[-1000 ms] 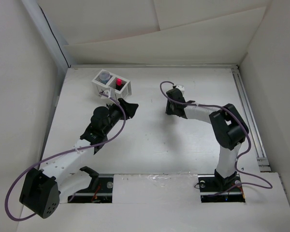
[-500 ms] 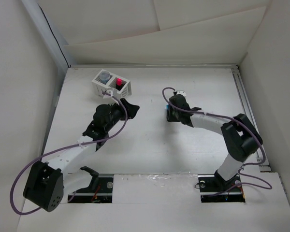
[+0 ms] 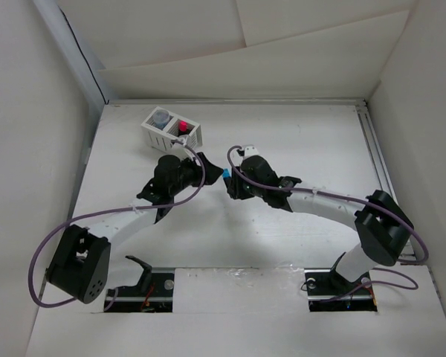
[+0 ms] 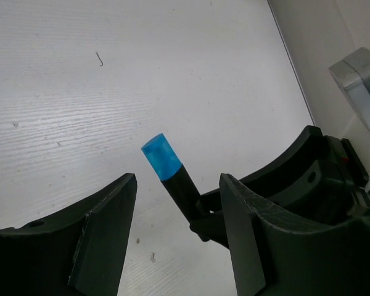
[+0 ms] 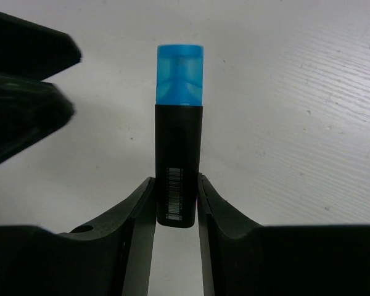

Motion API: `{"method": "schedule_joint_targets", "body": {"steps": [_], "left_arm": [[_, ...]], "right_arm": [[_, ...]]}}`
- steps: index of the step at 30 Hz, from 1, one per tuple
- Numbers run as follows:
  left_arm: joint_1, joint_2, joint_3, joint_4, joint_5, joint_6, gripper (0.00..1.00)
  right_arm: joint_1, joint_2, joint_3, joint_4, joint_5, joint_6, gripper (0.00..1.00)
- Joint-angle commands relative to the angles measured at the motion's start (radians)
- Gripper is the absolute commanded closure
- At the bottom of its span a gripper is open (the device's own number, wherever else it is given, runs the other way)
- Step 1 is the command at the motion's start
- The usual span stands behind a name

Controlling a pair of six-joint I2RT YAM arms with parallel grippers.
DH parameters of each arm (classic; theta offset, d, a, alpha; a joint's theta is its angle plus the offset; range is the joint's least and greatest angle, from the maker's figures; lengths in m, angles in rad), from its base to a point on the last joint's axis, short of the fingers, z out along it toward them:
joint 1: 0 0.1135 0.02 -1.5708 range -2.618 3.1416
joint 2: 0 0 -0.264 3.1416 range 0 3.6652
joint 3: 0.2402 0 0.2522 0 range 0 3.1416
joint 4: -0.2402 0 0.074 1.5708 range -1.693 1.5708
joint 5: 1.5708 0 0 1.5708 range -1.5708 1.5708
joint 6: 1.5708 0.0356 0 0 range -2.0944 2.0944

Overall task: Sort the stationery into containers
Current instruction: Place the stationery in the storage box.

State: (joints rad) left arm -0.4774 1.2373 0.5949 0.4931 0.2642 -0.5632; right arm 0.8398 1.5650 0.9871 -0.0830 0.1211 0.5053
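Observation:
My right gripper [image 3: 233,184] is shut on a black marker with a blue cap [image 5: 179,123], held above the table; the cap points toward the left arm. The blue cap shows in the top view [image 3: 226,176]. My left gripper [image 3: 206,165] is open and empty, just left of the cap; in the left wrist view the marker [image 4: 169,174] sits between and beyond its open jaws [image 4: 177,203]. The white mesh organiser box [image 3: 172,129] stands at the back left, with a grey-blue roll [image 3: 160,117] in one compartment and a red-pink stick [image 3: 183,126] in the other.
White walls close the table at the back and left. A metal rail [image 3: 380,175] runs along the right edge. Purple cables [image 3: 119,216] loop from both arms. Slots with the arm bases [image 3: 145,286] lie at the near edge.
My right gripper has moved left across the table with the blue-capped marker, up to the left gripper. My left arm has shifted slightly forward and right, jaws staying open.

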Motion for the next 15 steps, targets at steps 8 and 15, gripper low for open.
{"method": "schedule_joint_targets", "body": {"steps": [8, 15], "left_arm": [[0.002, 0.094, 0.077, -0.004, 0.01, -0.014, 0.54], [0.002, 0.116, 0.077, 0.007, 0.01, -0.032, 0.57]], "right_arm": [[0.039, -0.039, 0.067, 0.078, -0.055, 0.001, 0.9], [0.048, -0.06, 0.067, 0.097, -0.064, 0.001, 0.9]]}}
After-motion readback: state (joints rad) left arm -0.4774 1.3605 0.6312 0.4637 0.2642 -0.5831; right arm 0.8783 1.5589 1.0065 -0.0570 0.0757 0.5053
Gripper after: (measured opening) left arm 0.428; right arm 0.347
